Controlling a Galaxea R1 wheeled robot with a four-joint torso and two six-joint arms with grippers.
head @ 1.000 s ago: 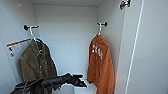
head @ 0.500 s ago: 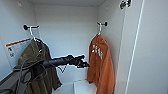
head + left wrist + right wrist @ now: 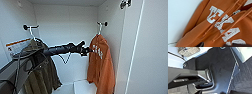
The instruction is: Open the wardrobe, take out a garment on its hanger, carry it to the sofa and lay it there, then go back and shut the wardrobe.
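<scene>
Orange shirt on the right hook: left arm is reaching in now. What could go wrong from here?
1. The left end effector is at the chest of the orange shirt, well below the hanger; gripping cloth alone may pull the shirt off it.
2. Loose drawstrings hang across the lettering and could snag.
3. The arm crosses right beside the olive jacket and may drag it.

Orange garment [image 3: 101, 62], pale lettering; white wardrobe [image 3: 65, 25]

The left arm [image 3: 57, 49] stretches forward, nearly level. Its gripper [image 3: 88, 50] points ahead; its fingers are wide open.
</scene>
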